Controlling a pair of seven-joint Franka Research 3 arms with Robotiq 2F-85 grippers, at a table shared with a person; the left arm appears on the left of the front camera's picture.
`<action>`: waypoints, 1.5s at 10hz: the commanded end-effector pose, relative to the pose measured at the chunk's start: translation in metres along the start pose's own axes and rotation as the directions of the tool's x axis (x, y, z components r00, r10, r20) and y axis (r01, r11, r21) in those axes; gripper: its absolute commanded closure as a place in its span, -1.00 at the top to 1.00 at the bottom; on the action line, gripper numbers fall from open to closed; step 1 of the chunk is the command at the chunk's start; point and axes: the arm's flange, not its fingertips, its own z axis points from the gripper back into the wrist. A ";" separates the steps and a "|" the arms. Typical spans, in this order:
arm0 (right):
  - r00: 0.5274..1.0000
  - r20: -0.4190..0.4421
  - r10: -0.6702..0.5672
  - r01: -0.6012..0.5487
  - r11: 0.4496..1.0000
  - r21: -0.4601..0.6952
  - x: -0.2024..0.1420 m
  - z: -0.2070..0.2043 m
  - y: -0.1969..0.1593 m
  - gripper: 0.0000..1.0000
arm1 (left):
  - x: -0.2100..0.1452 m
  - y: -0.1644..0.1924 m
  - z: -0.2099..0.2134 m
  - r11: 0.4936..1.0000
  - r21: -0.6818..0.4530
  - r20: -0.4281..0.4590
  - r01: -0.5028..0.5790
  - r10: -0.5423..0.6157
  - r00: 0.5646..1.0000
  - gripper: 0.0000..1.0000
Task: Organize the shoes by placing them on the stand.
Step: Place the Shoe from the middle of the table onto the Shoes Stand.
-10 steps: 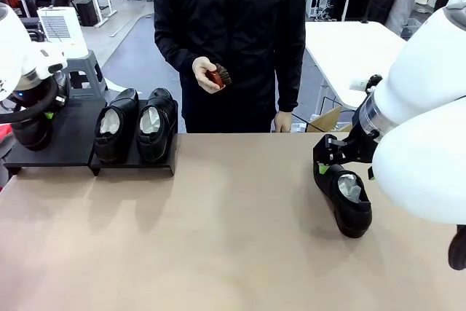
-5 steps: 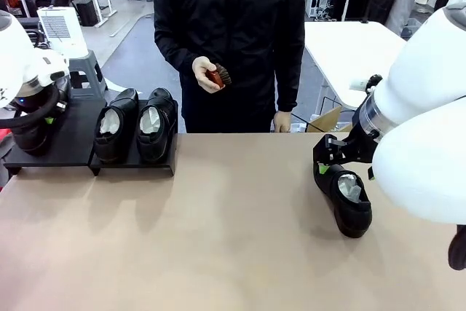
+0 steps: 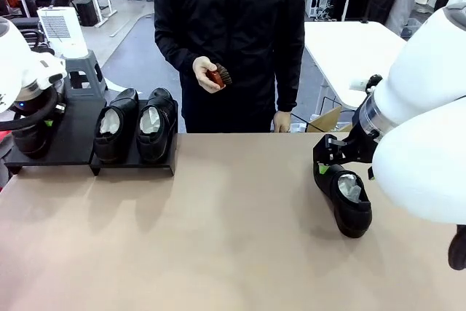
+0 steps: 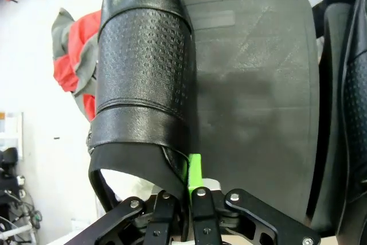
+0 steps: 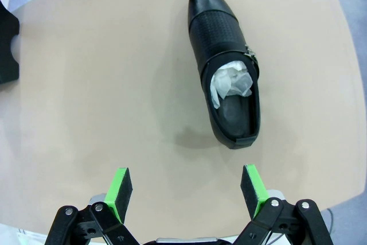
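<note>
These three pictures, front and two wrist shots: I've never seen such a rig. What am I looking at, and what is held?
Two white robot arms face a person across a tan table. The front view looks from between the arms. Each wrist view looks along one gripper's fingers. The left gripper is shut on the side rim of a black dress shoe above the black stand, where two shoes already sit. The right gripper is open, hovering over a fourth shoe lying on the table. The person's hand holds a small red-brown brush.

Front camera faces across table (image 3: 233,238); wrist cameras close, looking down
</note>
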 end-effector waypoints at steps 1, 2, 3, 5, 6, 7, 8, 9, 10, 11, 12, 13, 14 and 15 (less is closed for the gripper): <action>1.000 0.006 0.009 -0.009 1.000 0.014 0.002 -0.002 0.001 1.00 | -0.009 0.002 -0.004 0.999 0.018 0.025 -0.051 0.051 0.998 -0.46; 1.000 0.006 0.009 -0.009 1.000 0.014 0.002 -0.002 0.001 1.00 | -0.012 0.003 -0.005 0.998 0.022 0.019 -0.052 0.051 0.998 -0.06; 1.000 0.006 0.009 -0.009 1.000 0.014 0.002 -0.002 0.001 1.00 | -0.014 0.003 -0.005 0.999 0.026 0.018 -0.044 0.044 0.999 0.34; 1.000 0.006 0.009 -0.009 1.000 0.014 0.002 -0.002 0.001 1.00 | -0.015 0.007 -0.001 0.998 0.027 0.032 -0.061 0.060 0.998 1.00; 1.000 0.006 0.009 -0.009 1.000 0.014 0.002 -0.002 0.001 1.00 | -0.016 0.008 0.004 0.997 0.032 0.029 -0.074 0.073 0.997 1.00; 1.000 0.006 0.009 -0.009 1.000 0.014 0.002 -0.002 0.001 1.00 | -0.017 0.010 0.014 0.997 0.020 0.050 -0.079 0.078 0.996 1.00; 1.000 0.006 0.009 -0.009 1.000 0.014 0.002 -0.002 0.001 1.00 | -0.019 0.011 0.022 0.997 0.013 0.066 -0.081 0.080 0.995 1.00; 1.000 0.006 0.009 -0.009 1.000 0.014 0.002 -0.002 0.001 1.00 | -0.021 0.013 0.031 0.996 0.004 0.080 -0.085 0.084 0.993 1.00; 1.000 0.006 0.009 -0.009 1.000 0.014 0.002 -0.002 0.001 1.00 | -0.023 0.015 0.037 0.996 -0.011 0.080 -0.092 0.093 0.992 1.00; 1.000 0.006 0.009 -0.009 1.000 0.014 0.002 -0.002 0.001 1.00 | -0.025 0.018 0.039 0.995 -0.026 0.073 -0.099 0.101 0.992 1.00; 1.000 0.006 0.009 -0.009 1.000 0.014 0.002 -0.002 0.001 1.00 | -0.025 0.020 0.042 0.993 -0.037 0.070 -0.108 0.110 0.991 1.00; 1.000 0.006 0.009 -0.009 1.000 0.014 0.002 -0.002 0.001 1.00 | -0.024 0.021 0.047 0.993 -0.039 0.077 -0.112 0.114 0.990 1.00; 1.000 0.006 0.009 -0.009 1.000 0.014 0.002 -0.002 0.001 1.00 | -0.023 0.022 0.052 0.993 -0.034 0.072 -0.113 0.115 0.991 1.00; 1.000 0.006 0.009 -0.009 1.000 0.014 0.002 -0.002 0.001 1.00 | -0.023 0.022 0.060 0.993 -0.034 0.070 -0.114 0.116 0.991 1.00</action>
